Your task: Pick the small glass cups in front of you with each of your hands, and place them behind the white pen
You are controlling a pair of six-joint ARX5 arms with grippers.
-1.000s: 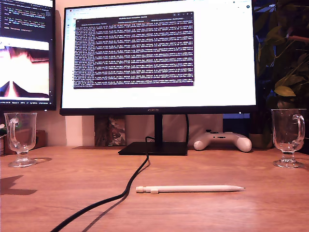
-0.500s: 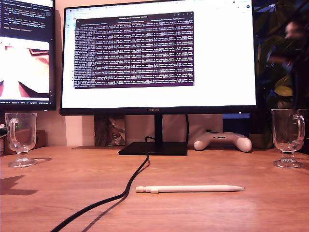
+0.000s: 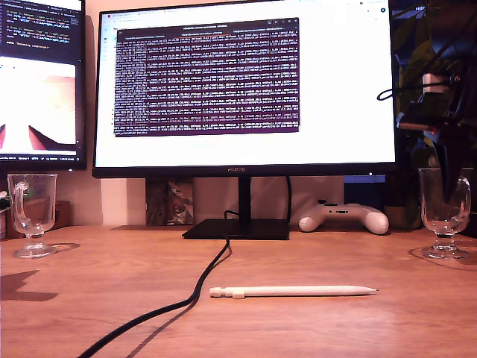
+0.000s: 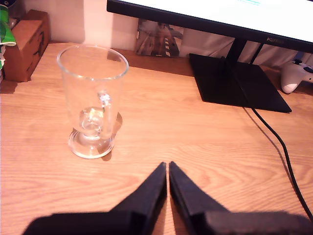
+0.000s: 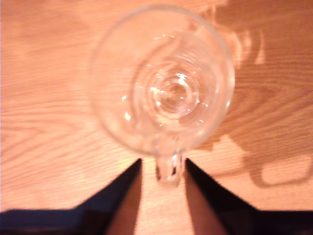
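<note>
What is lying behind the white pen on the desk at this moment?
Behind the white pen I see bare wooden desk, then the monitor base and a white game controller. No glass cup stands there yet. The monitor hides whatever is farther back.

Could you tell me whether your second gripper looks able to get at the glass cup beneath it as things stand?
Probably yes: my second gripper hangs open right above the glass cup, its handle between the fingertips, nothing in the way.

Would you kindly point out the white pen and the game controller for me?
white pen (image 3: 294, 291): exterior view, middle of its barrel.
game controller (image 3: 343, 217): exterior view, centre of its white body.
</note>
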